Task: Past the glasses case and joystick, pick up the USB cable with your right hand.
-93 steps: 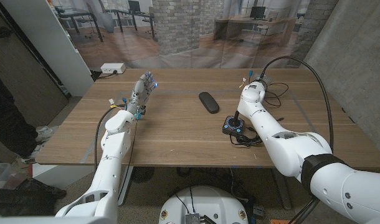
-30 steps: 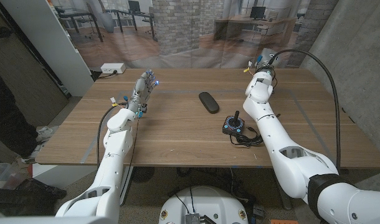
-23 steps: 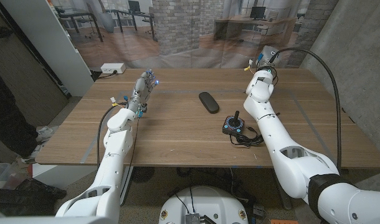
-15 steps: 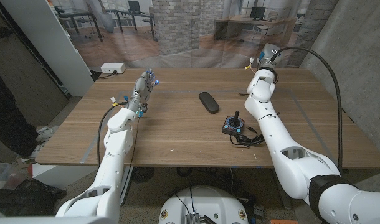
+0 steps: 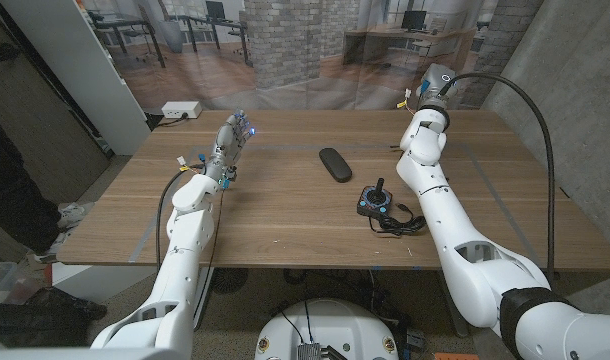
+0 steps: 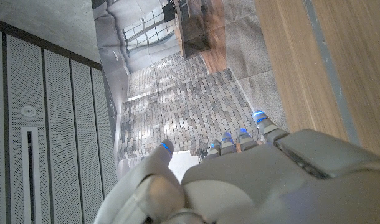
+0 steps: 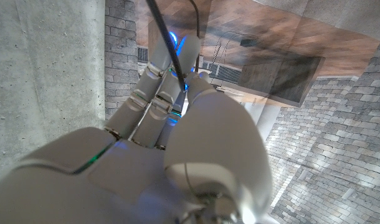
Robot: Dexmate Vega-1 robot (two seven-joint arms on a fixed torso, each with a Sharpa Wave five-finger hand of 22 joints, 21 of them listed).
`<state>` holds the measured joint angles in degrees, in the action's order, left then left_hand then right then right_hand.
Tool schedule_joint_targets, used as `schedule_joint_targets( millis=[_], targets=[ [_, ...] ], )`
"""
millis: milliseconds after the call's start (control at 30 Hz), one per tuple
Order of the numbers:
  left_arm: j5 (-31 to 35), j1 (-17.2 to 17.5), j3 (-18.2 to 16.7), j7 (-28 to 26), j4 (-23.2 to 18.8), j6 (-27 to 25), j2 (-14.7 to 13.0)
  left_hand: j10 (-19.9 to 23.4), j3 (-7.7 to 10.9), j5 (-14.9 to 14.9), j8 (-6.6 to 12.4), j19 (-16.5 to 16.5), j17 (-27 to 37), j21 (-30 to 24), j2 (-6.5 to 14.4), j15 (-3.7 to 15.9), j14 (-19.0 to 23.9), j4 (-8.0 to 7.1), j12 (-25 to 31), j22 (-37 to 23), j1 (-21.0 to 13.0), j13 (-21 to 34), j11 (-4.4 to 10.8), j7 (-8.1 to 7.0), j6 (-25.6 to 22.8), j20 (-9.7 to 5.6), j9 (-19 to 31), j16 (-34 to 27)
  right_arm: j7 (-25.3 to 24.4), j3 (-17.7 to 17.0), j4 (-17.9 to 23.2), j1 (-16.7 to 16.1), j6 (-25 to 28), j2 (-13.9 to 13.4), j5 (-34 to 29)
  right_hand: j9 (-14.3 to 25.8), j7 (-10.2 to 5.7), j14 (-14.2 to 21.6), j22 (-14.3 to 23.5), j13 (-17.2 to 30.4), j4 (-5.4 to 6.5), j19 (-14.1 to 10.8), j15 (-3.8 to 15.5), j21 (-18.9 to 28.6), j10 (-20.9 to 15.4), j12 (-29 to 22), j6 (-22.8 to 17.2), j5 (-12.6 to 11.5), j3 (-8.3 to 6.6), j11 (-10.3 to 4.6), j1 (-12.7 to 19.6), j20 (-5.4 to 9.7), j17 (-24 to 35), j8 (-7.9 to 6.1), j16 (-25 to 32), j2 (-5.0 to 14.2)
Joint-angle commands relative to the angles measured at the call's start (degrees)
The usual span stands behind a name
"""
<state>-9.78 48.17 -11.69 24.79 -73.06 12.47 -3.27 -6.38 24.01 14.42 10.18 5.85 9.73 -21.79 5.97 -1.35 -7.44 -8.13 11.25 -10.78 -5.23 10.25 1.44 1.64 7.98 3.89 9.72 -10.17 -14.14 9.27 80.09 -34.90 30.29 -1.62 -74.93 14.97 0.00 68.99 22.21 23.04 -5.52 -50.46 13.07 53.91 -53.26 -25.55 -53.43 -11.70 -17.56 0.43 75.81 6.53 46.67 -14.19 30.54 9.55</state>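
A black glasses case (image 5: 334,163) lies mid-table. The black joystick (image 5: 376,200) stands to its right with its own cord coiled beside it. My right hand (image 5: 421,96) is raised above the table's far right part, beyond both. In the right wrist view my right hand (image 7: 177,137) pinches a thin black USB cable (image 7: 171,50) between thumb and fingers. Where the cable's loose end hangs is hidden. My left hand (image 5: 230,140) is held level at the far left of the table, fingers apart and holding nothing; its back (image 6: 240,180) is seen against the backdrop.
A white box (image 5: 180,110) sits at the table's (image 5: 285,220) back left corner. A person in dark clothes (image 5: 15,190) stands at the left edge. A grey concrete wall (image 5: 575,100) runs close along the right side.
My right hand has risen from the table near the joystick. The thin cable that lay by it has left the tabletop. The left arm is still.
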Motion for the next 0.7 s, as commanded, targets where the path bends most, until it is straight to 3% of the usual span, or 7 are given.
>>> schedule_joint_targets(
  millis=[33,700],
  targets=[
    [-0.52,1.25,-0.23,0.71,-1.5,-0.42,-0.08,0.22,0.03,-0.01,0.22,-0.14,0.2,0.28,1.08,-0.21,0.06,0.08,0.27,-0.21,0.61,0.28,-0.27,-0.13,-0.17,-0.01,0.15,-0.26,0.15,-0.3,4.79,-2.11,-0.27,-0.75,-0.57,0.23,-0.09,-0.24,0.09,0.33,0.28,0.54,0.04,0.56,-1.82,-4.53,-0.78,-0.52,-0.31,-0.78,0.15,5.57,0.43,0.11,-0.26,0.13],
    [-2.1,2.98,-1.27,2.67,-2.58,-0.83,-0.89,0.18,0.06,0.0,0.2,-0.22,0.2,0.42,1.13,-0.25,0.05,0.09,0.25,-0.22,0.61,0.28,-0.16,-0.12,-0.17,-0.04,0.15,-0.25,1.46,0.75,10.24,-3.98,0.91,-1.07,-2.85,0.6,-0.1,-0.4,0.09,0.54,0.27,1.2,0.05,1.75,-1.87,-4.47,-0.92,-0.64,-0.24,-0.87,0.24,5.57,1.35,0.26,-0.44,0.04]
  ],
)
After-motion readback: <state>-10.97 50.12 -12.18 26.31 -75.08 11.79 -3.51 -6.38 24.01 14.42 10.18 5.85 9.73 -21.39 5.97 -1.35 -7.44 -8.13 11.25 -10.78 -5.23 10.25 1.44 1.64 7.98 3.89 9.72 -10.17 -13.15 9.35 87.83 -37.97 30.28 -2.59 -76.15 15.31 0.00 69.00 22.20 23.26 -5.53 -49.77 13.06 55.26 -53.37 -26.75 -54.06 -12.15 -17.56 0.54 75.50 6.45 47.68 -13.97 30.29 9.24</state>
